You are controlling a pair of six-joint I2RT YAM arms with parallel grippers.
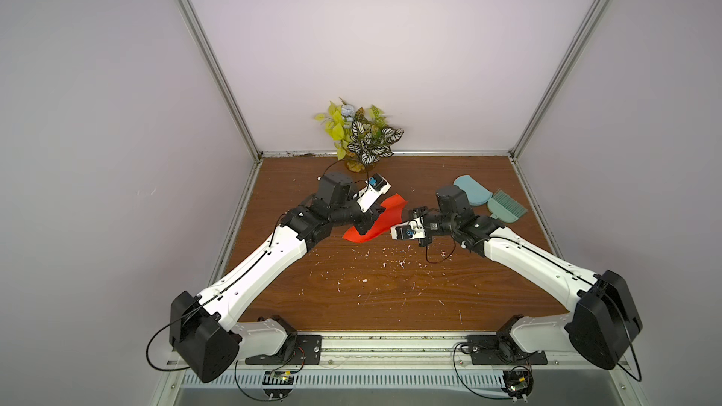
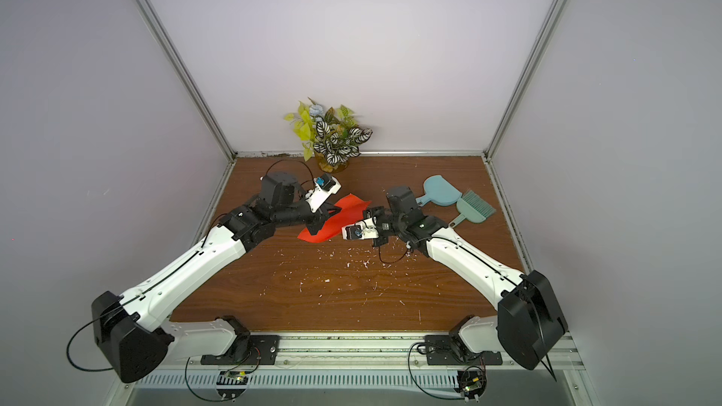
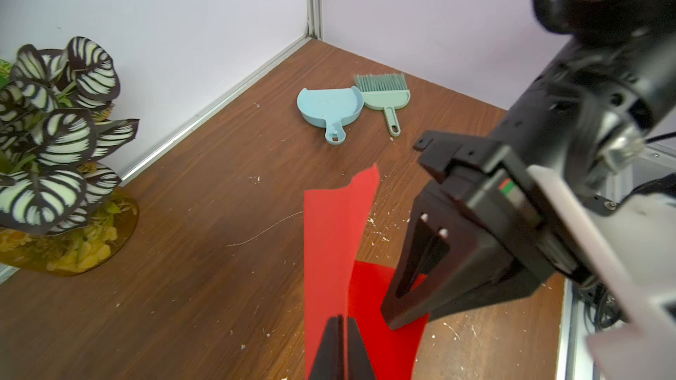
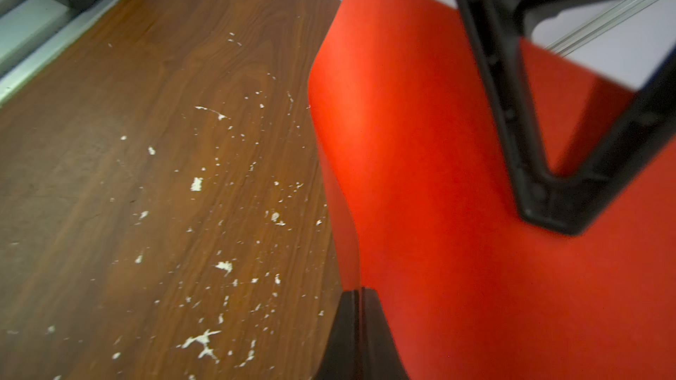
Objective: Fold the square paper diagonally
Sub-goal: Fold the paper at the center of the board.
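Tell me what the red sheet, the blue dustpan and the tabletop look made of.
The red sheet: thin matte paper, seemingly; it curls and stands bent. The blue dustpan: likely moulded plastic, smooth, uniform colour. The tabletop: wood-grain surface, perhaps laminate; scuffed, flecked white.

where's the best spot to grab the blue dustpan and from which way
Grip the handle from above, jaws across its narrow width. The dustpan lies flat on the table, its pan probably too broad for the jaws; the handle points towards the table's middle, apart from the brush handle beside it.
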